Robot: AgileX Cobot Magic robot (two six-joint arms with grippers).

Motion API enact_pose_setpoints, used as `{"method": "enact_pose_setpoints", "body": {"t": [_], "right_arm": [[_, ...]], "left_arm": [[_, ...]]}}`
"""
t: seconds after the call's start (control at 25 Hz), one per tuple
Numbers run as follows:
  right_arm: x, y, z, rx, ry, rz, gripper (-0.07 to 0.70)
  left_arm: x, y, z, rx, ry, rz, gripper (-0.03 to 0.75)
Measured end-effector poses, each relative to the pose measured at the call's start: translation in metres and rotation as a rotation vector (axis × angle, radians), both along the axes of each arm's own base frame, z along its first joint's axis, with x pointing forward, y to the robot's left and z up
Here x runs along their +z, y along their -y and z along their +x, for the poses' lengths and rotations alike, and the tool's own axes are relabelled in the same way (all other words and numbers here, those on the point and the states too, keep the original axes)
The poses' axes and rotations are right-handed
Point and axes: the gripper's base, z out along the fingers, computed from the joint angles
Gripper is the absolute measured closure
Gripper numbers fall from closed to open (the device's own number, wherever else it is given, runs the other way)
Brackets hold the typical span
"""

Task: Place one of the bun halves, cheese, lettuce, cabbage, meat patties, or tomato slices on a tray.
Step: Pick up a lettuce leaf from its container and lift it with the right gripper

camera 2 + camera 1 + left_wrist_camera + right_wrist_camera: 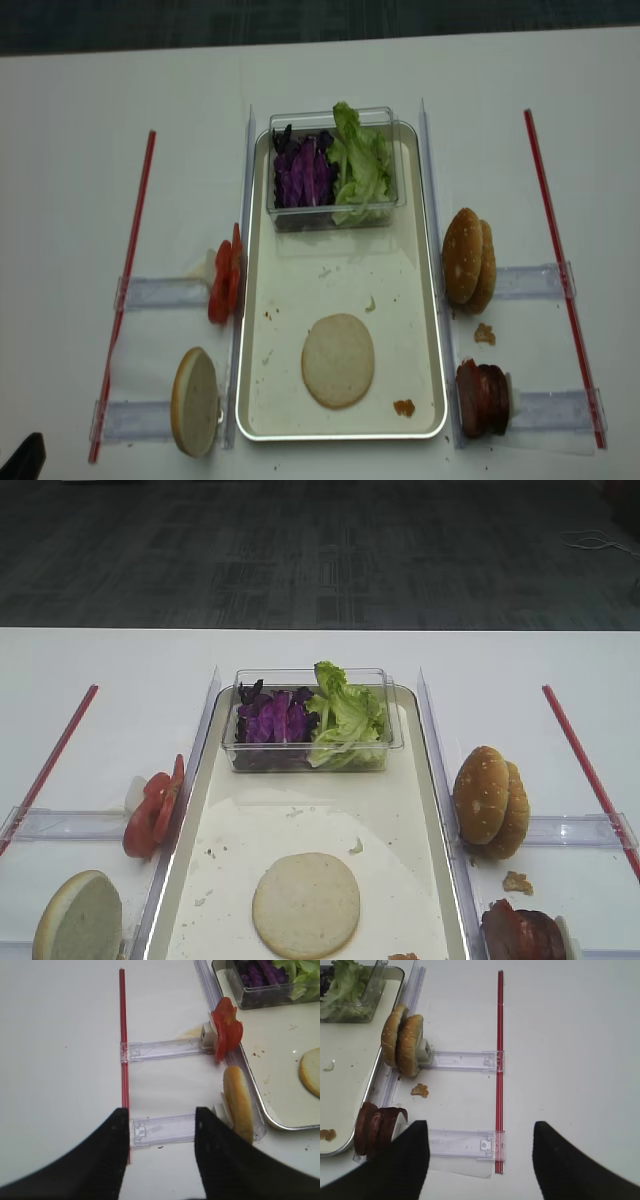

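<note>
White table (110, 660) above dark carpet. Exterior high: the tray (432, 780) holds one pale bun half (306, 905) at six o'clock, a clear tub (392, 725) of cabbage (272, 720) and lettuce (345, 712) at twelve. Right wrist: right gripper (480, 1152), jaws apart, empty; two sesame buns (402, 1042), stacked patties (374, 1127) at nine. Left wrist: left gripper (161, 1152) parted, empty; tomato slices (226, 1032) at one. Realsense: two red strips (125, 290) flank everything.

The tray (432, 432) has a shiny silver metal rim and a matt, crumb-speckled off-white lining. The tub (395, 732) is clear glossy plastic, as are the holder rails (462, 1060). The table (70, 200) looks smooth, matt white. The bun halves (305, 905) look dry and matt; the tomato slices (226, 1032) look moist and glossy.
</note>
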Motion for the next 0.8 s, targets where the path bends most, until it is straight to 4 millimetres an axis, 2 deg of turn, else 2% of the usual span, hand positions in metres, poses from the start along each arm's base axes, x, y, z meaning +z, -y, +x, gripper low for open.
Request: {"method": "enact_pose_setpoints", "body": {"t": [0.8], "right_arm": [[0.006, 0.002, 0.029, 0.011, -0.184, -0.003, 0.162]], "left_arm": [[0.0, 0.0, 0.0, 0.0, -0.001, 0.0, 0.419]]}}
